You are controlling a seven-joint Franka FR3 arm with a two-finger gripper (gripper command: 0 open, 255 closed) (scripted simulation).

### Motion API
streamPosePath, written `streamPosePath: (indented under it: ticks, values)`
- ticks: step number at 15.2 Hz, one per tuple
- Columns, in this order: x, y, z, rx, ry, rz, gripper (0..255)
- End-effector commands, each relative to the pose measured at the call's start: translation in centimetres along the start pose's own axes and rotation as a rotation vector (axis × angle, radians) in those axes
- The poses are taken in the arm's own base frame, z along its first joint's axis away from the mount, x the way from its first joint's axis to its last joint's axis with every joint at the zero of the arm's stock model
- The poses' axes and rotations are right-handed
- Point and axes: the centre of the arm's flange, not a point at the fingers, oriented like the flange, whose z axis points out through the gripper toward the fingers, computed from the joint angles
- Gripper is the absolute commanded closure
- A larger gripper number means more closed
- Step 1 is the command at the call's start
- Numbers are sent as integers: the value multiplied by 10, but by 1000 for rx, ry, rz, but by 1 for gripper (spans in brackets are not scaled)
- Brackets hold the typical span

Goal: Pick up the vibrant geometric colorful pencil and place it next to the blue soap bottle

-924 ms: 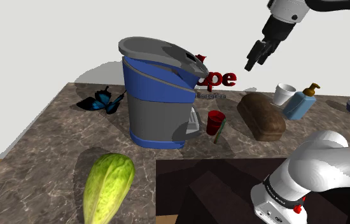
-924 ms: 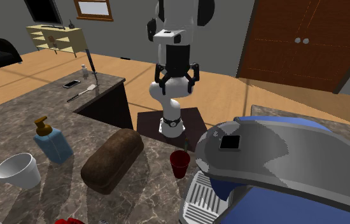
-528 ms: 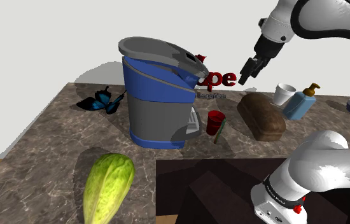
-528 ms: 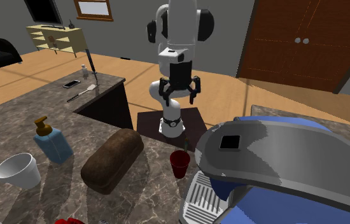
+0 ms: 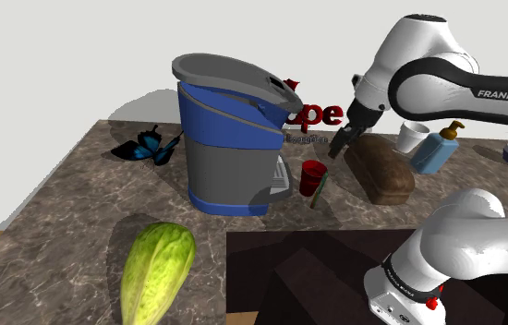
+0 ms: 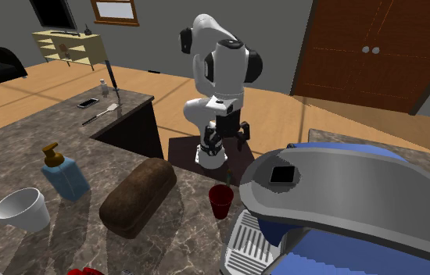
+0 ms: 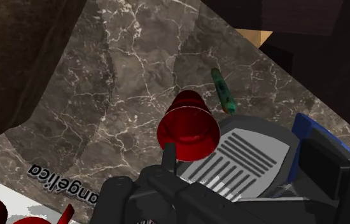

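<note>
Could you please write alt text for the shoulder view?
A black gripper hangs above a red cup and a green pencil on a marbled counter, between a blue coffee maker and a brown loaf. A blue soap bottle stands beyond the loaf.

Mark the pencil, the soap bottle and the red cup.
pencil (image 7: 223, 91): wrist view, middle of its green shaft.
soap bottle (image 5: 434, 153): shoulder view, its blue body.
red cup (image 6: 221, 205): second exterior view, its outer wall.
</note>
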Motion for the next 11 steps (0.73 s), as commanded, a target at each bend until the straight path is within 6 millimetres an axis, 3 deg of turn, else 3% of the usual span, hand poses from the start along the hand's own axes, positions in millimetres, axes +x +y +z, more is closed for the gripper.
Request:
streamPosePath:
  ticks: [1,3,11]
  values:
    - [-3,-7,23,3,0,-7,0]
    - [-7,-14,48,6,-2,-15,0]
    - [-7,-14,88,6,-2,-15,0]
